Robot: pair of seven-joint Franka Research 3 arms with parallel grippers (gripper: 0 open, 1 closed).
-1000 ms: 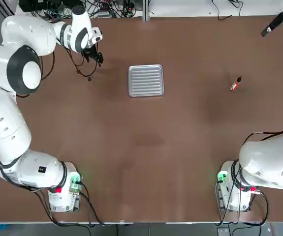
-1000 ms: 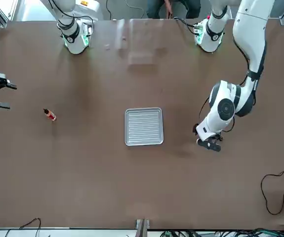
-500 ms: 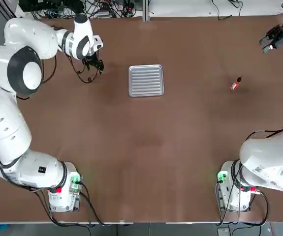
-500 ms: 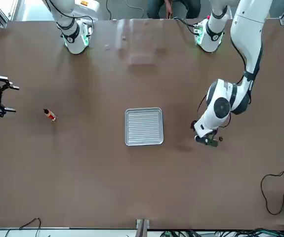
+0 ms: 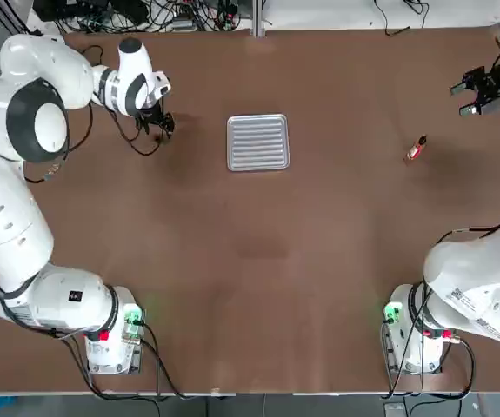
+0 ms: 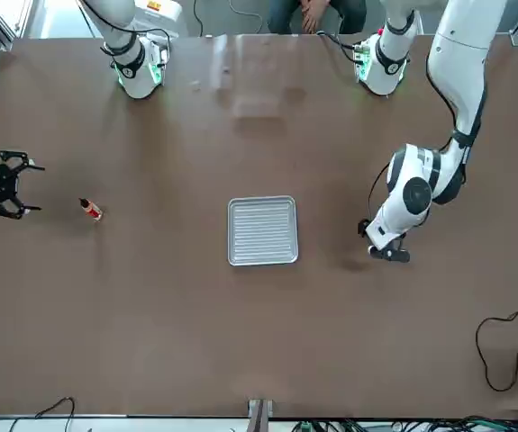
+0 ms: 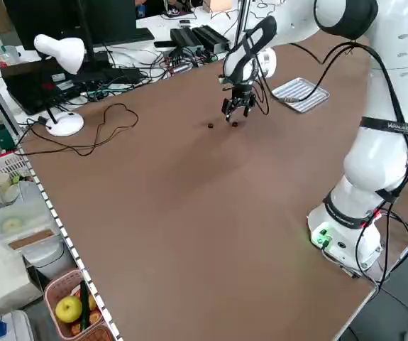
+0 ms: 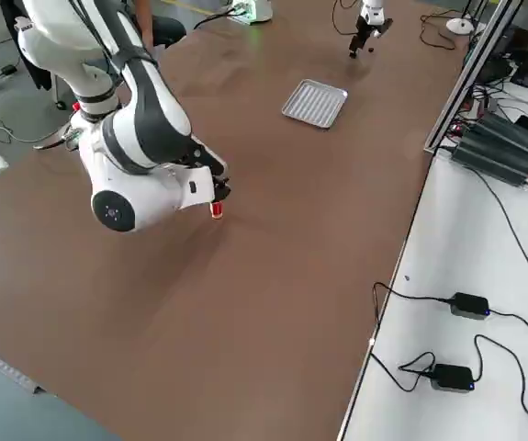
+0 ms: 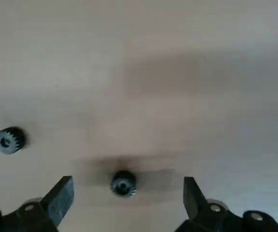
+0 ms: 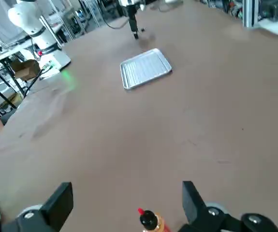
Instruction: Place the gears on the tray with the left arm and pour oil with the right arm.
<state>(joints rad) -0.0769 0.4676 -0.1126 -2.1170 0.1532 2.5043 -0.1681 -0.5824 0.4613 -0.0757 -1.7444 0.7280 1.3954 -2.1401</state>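
Over the last second the left gripper (image 9: 123,198) has slid away from the tray and dropped toward the desk (image 5: 258,261), so that one gear (image 9: 123,183) now lies squarely between its fingers (image 9: 61,195), which stand wide apart and touch nothing; in my judgement the pick-up is lined up but not yet made. The second gear (image 9: 9,140) rests on the desk outside the fingers, a little beyond one fingertip. Farther off, past the fingertips, the ribbed tray (image 5: 257,142) sits bare, so neither gear has been delivered. In the same interval the right gripper (image 10: 124,205) has swung in from the desk's far corner toward the oil bottle (image 10: 149,221); its fingers (image 10: 61,200) are likewise spread and empty, with the black-capped bottle showing low between them in the wrist view, though the top view puts that gripper (image 5: 480,87) apart from the bottle (image 5: 416,148). Pouring appears to wait on a grasp there.
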